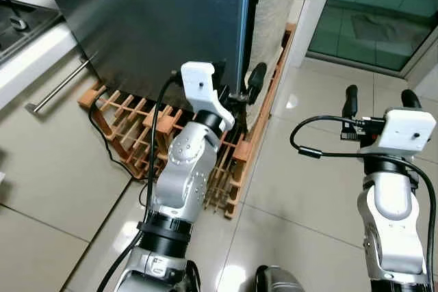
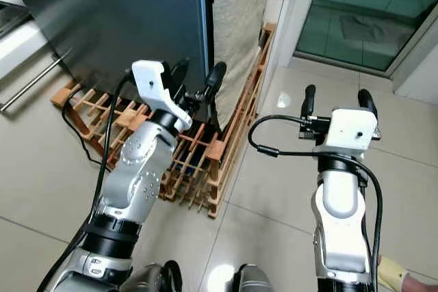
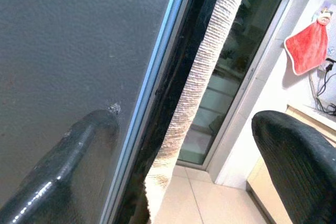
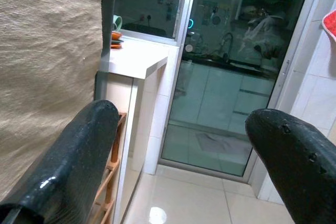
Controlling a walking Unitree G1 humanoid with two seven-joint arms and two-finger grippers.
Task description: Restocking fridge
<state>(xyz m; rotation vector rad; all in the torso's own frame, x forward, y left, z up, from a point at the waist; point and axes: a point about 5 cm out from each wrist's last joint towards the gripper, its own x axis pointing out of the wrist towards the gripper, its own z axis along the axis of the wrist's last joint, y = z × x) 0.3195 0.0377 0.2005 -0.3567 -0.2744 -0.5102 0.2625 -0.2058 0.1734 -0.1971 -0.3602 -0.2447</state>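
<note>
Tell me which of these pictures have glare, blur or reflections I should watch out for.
Left eye view: ceiling light glares off the floor tiles, otherwise sharp. Left wrist view: the near fingers are soft, the fridge door grainy. Right wrist view: the glass door has faint reflections over the kitchen area behind it, with glare on the floor below.

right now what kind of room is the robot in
Most likely a home kitchen. A tall dark fridge stands on a wooden slatted rack on a tiled floor, with a counter and drawer handle to the robot's left. The left gripper is at the fridge's door edge.
</note>
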